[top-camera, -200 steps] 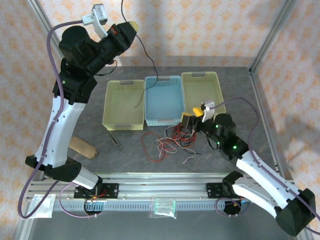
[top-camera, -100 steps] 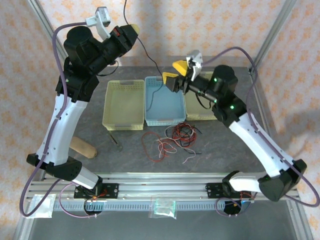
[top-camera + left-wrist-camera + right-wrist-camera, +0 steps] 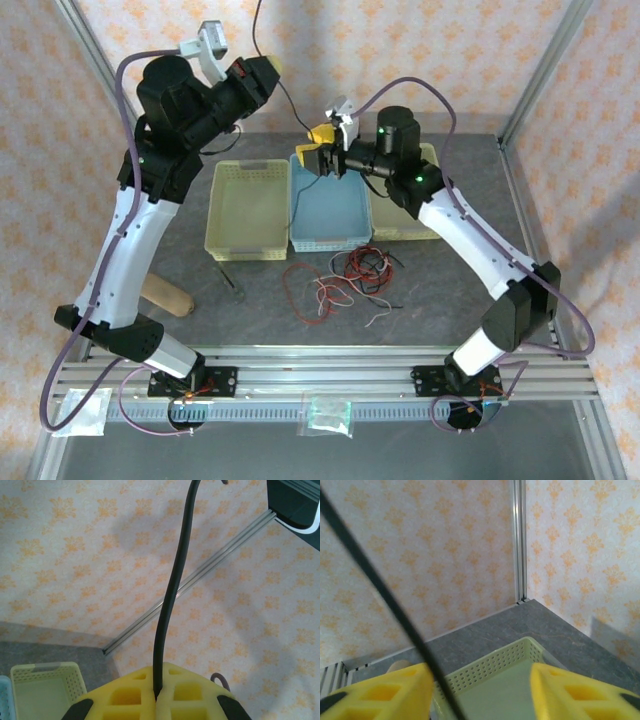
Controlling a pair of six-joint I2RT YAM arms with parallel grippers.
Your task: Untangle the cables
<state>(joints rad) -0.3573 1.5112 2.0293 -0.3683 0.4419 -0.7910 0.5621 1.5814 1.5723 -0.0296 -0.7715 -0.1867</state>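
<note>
The upper end of the black cable [image 3: 293, 106] runs off the top of the overhead view, and I cannot trace where it goes below the right end effector [image 3: 312, 150], which blocks it at the far edge of the blue basket [image 3: 325, 205]. The left wrist view settles what the overhead leaves vague: the left end effector [image 3: 157, 692] has its yellow pads pressed together on that black cable [image 3: 172, 590], which climbs out between them. In the overhead it is held high, beyond the blue basket and to its left [image 3: 268, 68], the arm reared up with its elbow bent. The right wrist view shows its end effector [image 3: 480, 690] spread wide, the black cable [image 3: 375, 580] crossing diagonally close to one finger [image 3: 380, 690]; I cannot tell whether they touch. That arm reaches across over the blue basket's far rim. The other cables [image 3: 345, 280], red, black and pale, lie tangled on the tabletop [image 3: 450, 300] just in front of the blue basket.
</note>
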